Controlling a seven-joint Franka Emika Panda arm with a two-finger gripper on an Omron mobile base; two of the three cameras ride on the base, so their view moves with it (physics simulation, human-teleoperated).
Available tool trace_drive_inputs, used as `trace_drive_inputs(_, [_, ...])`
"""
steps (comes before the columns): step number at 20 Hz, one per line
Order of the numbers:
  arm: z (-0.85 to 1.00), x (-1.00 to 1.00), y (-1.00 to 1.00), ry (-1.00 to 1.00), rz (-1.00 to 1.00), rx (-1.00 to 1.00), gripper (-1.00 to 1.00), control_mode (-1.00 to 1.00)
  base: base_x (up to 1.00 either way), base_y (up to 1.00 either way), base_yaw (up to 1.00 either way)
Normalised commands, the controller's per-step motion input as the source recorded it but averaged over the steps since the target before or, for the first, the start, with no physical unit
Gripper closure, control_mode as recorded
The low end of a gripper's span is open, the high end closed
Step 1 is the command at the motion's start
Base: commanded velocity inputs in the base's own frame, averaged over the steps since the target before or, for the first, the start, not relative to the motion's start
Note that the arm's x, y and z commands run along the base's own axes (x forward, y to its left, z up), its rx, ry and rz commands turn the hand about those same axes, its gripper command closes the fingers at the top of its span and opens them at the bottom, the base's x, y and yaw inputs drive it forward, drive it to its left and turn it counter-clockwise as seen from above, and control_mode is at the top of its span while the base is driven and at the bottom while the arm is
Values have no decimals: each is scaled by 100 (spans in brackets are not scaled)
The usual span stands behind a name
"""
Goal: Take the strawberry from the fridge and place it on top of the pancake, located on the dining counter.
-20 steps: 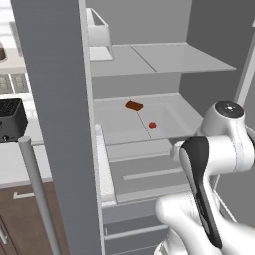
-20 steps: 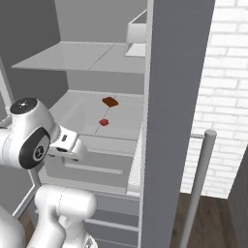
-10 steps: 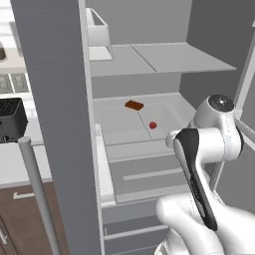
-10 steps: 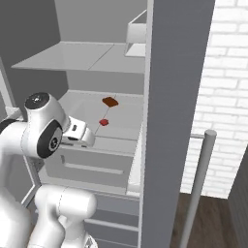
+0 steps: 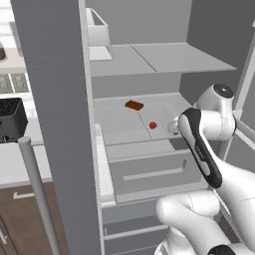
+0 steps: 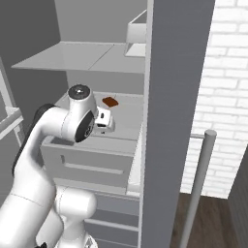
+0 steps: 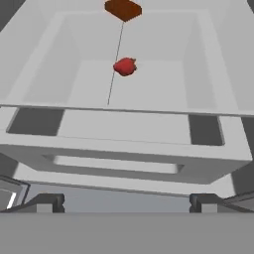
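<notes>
— Now that my arm has swung in toward the fridge (image 5: 149, 60), where's the strawberry (image 7: 124, 66)?
— Twelve o'clock, on the shelf beyond the gripper (image 7: 125, 202); jaws apart, empty, approach continuing

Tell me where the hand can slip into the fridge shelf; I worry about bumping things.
The strawberry sits mid-shelf and the brown piece behind it near the back wall. The shelf is bare on both sides of them and in front of the berry. The open tool hangs before the drawer.
</notes>
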Motion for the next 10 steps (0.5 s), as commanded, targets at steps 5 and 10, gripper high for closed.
trace_drive_inputs(5, [-4, 78, 6, 0, 16, -1, -100, -100, 0, 0, 0])
trace_drive_inputs(10, [-28, 61, 18, 0, -1, -2, -100, -100, 0, 0, 0])
